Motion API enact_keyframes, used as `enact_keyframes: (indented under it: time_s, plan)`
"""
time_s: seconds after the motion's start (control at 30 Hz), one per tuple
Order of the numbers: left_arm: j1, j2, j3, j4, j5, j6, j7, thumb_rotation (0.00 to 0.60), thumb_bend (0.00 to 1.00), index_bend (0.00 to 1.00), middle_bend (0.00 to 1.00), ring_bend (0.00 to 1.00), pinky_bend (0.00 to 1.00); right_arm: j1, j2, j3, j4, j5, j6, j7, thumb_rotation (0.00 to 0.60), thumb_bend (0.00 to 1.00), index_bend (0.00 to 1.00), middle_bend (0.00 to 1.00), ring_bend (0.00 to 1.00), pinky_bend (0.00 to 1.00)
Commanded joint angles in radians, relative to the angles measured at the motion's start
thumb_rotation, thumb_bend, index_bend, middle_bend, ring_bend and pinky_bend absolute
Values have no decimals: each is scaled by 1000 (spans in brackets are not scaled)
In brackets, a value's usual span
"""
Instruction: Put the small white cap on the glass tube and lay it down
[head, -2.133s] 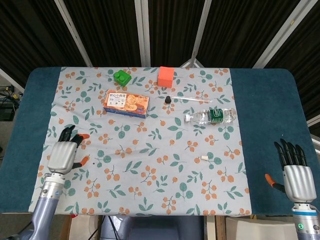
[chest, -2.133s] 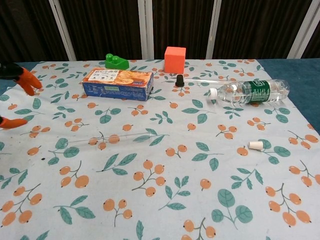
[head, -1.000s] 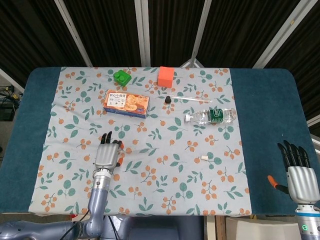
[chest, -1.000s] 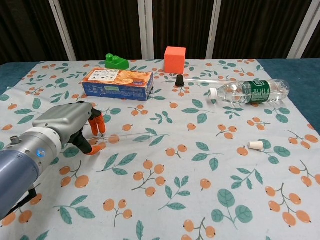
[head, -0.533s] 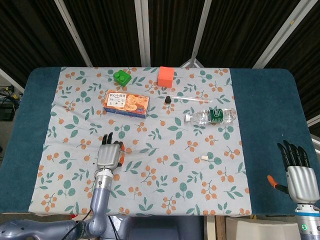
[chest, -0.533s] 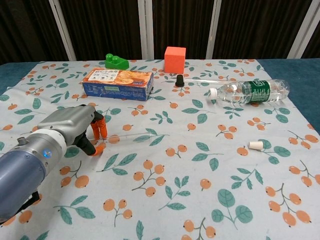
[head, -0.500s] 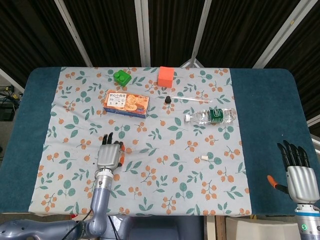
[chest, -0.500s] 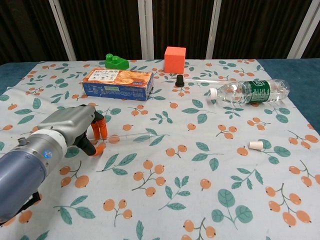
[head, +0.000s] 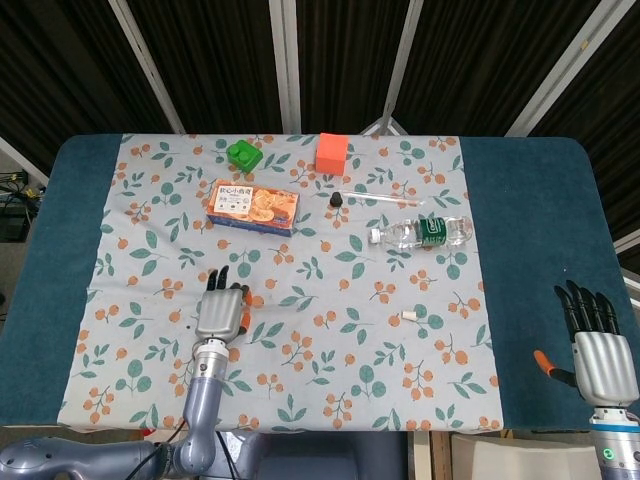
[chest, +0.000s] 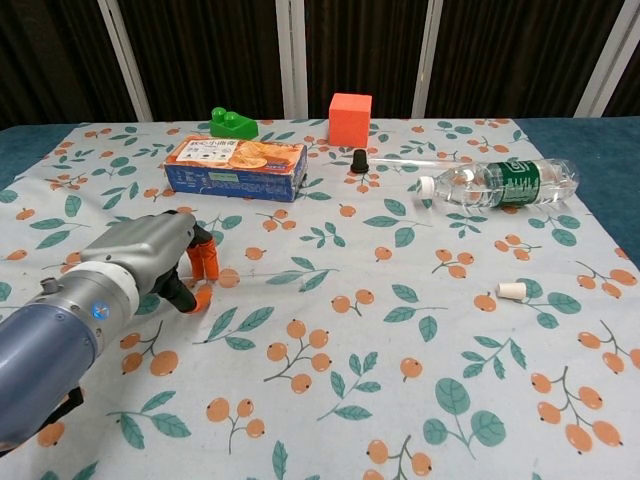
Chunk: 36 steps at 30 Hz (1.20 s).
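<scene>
The thin glass tube (chest: 275, 271) lies flat on the flowered cloth, left of centre. My left hand (chest: 140, 265) is lowered over the tube's left part and hides that end. Its orange fingertips (chest: 206, 262) are on the far side of the tube and the thumb is on the near side, still apart, and the tube rests on the cloth. The small white cap (chest: 512, 291) lies by itself to the right, and shows as the white cap (head: 409, 317) in the head view. My right hand (head: 597, 350) hovers with fingers spread above the blue cloth at the front right, holding nothing.
Along the back stand a cracker box (chest: 236, 165), a green block (chest: 232, 123) and an orange cube (chest: 350, 118). A black stopper (chest: 358, 160) with a thin glass rod lies beside a water bottle (chest: 505, 182) on its side.
My left hand came in from the far left edge to the tube, then edged slightly right with its fingers curling down around it. The right hand, tube and cap stayed put.
</scene>
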Motion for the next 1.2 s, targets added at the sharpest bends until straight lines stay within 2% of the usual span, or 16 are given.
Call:
enact_keyframes:
  time_s: [0.03,0.27,0.53,0.67,1.2]
  plan:
    - [-1,6,2,-9,-1,-1,1,600,648,523,406,30,0,1,1,1,-2,1,-1,0,600,237,0,0,0,0]
    - [-5,25,7,-46,16,1,-11,600,670,525,408,30,0,1,2,1,-5,2,-1,-3,600,237,0,0,0,0]
    - [-13,61,-11,-104,21,10,-16,600,674,530,424,41,0,1,3,1,-9,3,-2,-5,600,237,0,0,0,0]
    - [-11,77,-7,-117,37,9,-41,600,708,534,443,53,0,1,2,1,-9,1,-1,-7,600,237,0,0,0,0]
    - [24,134,50,-70,217,-22,-300,600,737,537,480,64,0,0,0,-2,-6,-7,5,-17,600,237,0,0,0,0]
